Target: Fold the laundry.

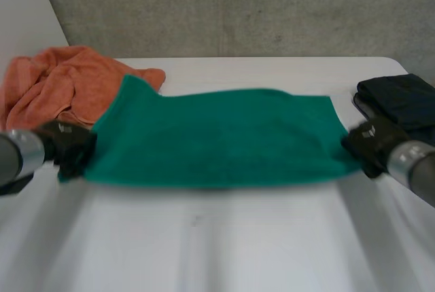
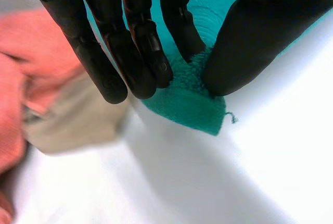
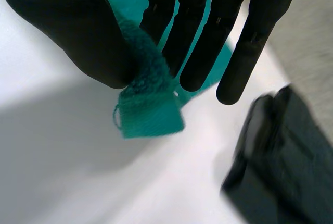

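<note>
The towel (image 1: 217, 136) spans mid-frame over the tabletop (image 1: 217, 244). Your left robot hand (image 1: 68, 146) and right robot hand (image 1: 370, 144) each pinch a near corner, thumb against fingers. You look to be starting the fold, so next carry both corners evenly to the far edge.

wall (image 1: 238, 7): grey concrete (mottled) | table (image 1: 217, 238): white, rounded far corner | left side: pale panel (image 1: 20, 7)

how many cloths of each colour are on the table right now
green towel: 1
orange towel: 1
black folded cloth: 1
beige cloth: 1
total: 4
</note>
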### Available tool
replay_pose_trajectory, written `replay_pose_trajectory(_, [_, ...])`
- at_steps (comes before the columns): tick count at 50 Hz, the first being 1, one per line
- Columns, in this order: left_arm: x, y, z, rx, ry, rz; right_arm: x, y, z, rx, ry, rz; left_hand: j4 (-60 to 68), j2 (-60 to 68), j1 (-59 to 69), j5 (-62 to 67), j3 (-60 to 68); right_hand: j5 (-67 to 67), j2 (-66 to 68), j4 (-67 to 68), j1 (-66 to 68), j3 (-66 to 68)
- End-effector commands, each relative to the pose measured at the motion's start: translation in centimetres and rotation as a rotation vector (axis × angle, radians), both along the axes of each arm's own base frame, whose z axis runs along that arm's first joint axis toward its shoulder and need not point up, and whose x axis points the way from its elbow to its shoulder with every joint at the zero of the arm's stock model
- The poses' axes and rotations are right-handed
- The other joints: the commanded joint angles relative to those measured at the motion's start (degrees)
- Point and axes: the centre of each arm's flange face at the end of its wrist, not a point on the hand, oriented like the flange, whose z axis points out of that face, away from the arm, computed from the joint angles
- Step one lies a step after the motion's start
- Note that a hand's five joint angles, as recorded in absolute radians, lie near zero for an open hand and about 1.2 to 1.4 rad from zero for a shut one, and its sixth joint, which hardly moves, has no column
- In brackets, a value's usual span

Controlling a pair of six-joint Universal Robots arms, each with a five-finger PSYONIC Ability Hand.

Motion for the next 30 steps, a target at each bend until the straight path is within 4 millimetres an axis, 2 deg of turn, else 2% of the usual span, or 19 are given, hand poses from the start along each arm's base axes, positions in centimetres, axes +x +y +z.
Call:
replay_pose_trajectory(1, [0.7, 4.5, -1.7, 0.135, -0.184, -0.185, -3.0, 2.8, 0.3, 0.109, 0.271, 0.110, 11.67, 11.45, 13.24, 13.88, 11.78, 13.39, 12.56, 11.67, 14.61, 12.18])
replay_pose_trajectory(5, [0.1, 4.0, -1.6, 0.104, -0.162, -0.181, -3.0, 1.2, 0.5, 0.073, 0.227, 0.061, 11.67, 11.45, 13.24, 13.88, 11.78, 13.39, 12.56, 11.67, 14.61, 12.18])
replay_pose_trajectory(9, [-0.8, 2.1, -0.7, 0.035, -0.099, -0.129, -2.6, -0.7, -0.1, 0.062, 0.171, 0.031, 11.67, 11.45, 13.24, 13.88, 11.78, 13.39, 12.56, 11.67, 14.61, 12.18])
replay_pose_trajectory(15, [-2.9, -1.9, 0.3, -0.090, 0.018, -0.061, -1.2, -4.2, -0.6, 0.020, 0.050, -0.020, 11.67, 11.45, 13.24, 13.88, 11.78, 13.39, 12.56, 11.67, 14.61, 12.18])
replay_pose_trajectory(22, [-5.9, -6.0, 0.1, -0.189, 0.092, -0.023, 0.1, -8.5, -1.2, -0.090, -0.056, -0.102, 11.67, 11.45, 13.24, 13.88, 11.78, 13.39, 12.56, 11.67, 14.61, 12.18])
replay_pose_trajectory(30, [-7.9, -9.8, -0.4, -0.292, 0.068, 0.066, 2.1, -11.6, -2.1, -0.200, -0.094, -0.128, 11.67, 11.45, 13.24, 13.88, 11.78, 13.39, 12.56, 11.67, 14.61, 12.18])
